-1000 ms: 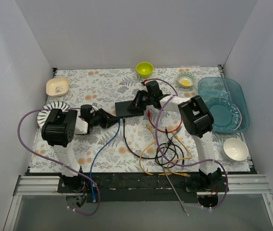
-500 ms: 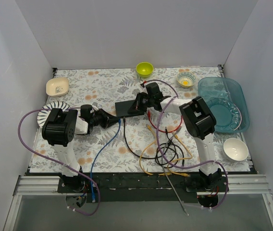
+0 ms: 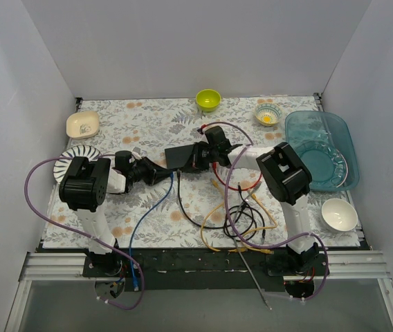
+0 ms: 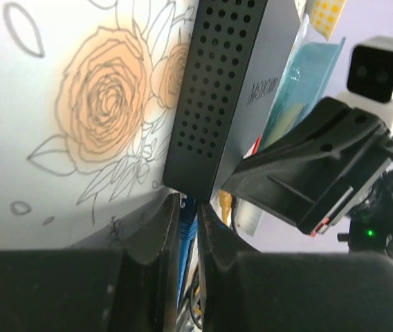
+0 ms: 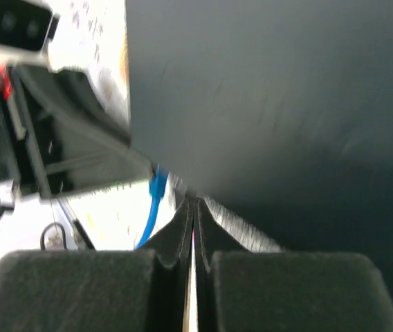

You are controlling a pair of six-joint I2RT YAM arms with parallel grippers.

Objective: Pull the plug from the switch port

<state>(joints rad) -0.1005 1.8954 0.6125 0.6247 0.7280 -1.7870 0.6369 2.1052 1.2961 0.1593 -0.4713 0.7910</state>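
The black switch (image 3: pixel 181 155) lies mid-table; it also shows in the left wrist view (image 4: pixel 231 90) and fills the right wrist view (image 5: pixel 272 90). A blue plug (image 4: pixel 187 207) sits at the switch's near corner, and its blue cable (image 3: pixel 153 204) trails toward the front edge. My left gripper (image 3: pixel 167 173) is shut on the blue plug, right against the switch. My right gripper (image 3: pixel 198 158) is shut with nothing between its fingers. Its tips (image 5: pixel 192 204) rest against the switch's near edge, toward the left end.
A tangle of yellow, black and red cables (image 3: pixel 238 214) lies in front of the switch. A teal tray (image 3: pixel 321 149) and a white bowl (image 3: pixel 339 214) are at the right. A green bowl (image 3: pixel 207 99) and a patterned bowl (image 3: pixel 268 115) stand at the back. A beige dish (image 3: pixel 83 124) and a ribbed plate (image 3: pixel 65 162) are at the left.
My right gripper has shifted toward the front over the switch. The left gripper has stayed on the plug.
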